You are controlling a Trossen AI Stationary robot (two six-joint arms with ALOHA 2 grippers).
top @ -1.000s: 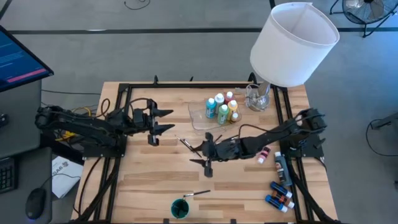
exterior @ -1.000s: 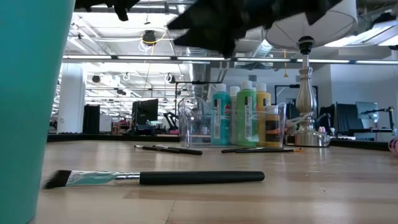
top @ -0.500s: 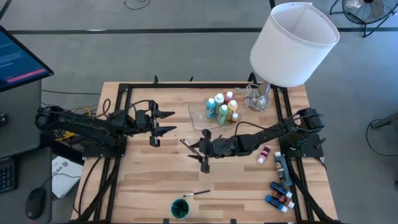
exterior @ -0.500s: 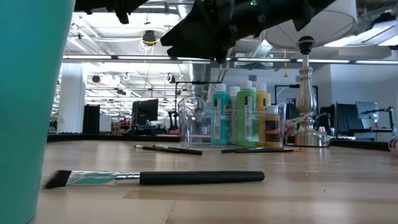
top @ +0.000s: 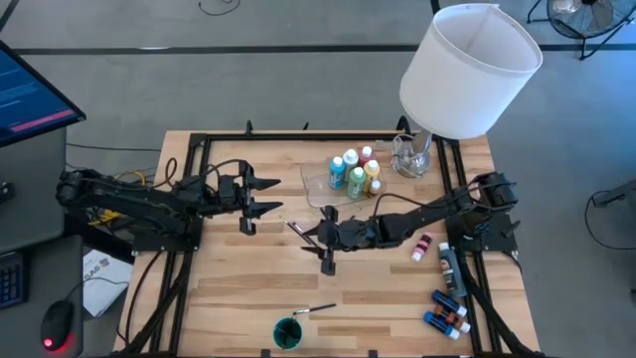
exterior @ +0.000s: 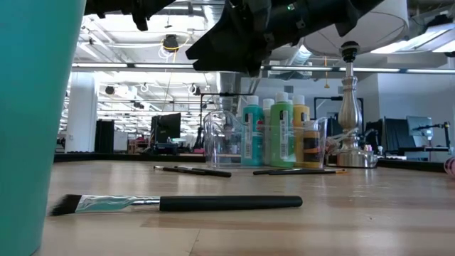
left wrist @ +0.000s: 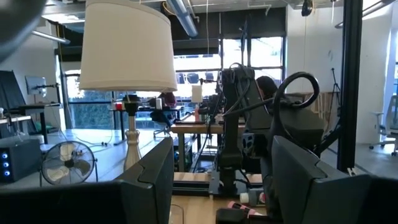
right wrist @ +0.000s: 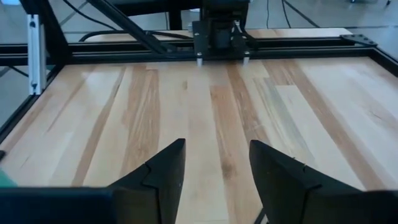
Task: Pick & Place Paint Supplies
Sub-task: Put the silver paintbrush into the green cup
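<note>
Several white-capped paint bottles [top: 355, 173] stand in a clear tray [top: 316, 185] at the table's far middle; the low view shows them too [exterior: 279, 135]. Thin dark brushes [top: 296, 231] lie on the wood in front of the tray. My right gripper [top: 310, 239] hovers open just above them, with only bare wood between its fingers [right wrist: 214, 168]. My left gripper [top: 270, 194] waits open at the table's left, held up off the table [left wrist: 221, 186]. Another brush [exterior: 185, 204] lies near the front, beside a teal cup [top: 288, 333].
A big white lampshade [top: 469, 70] on a metal-based lamp [top: 412, 154] stands at the far right. A pink bottle [top: 422, 247], a dark tube [top: 450, 270] and blue bottles [top: 447, 313] lie along the right edge. Black rails frame the table [top: 298, 135].
My right gripper has barely moved, staying open above the brushes. Nothing on the table has moved.
</note>
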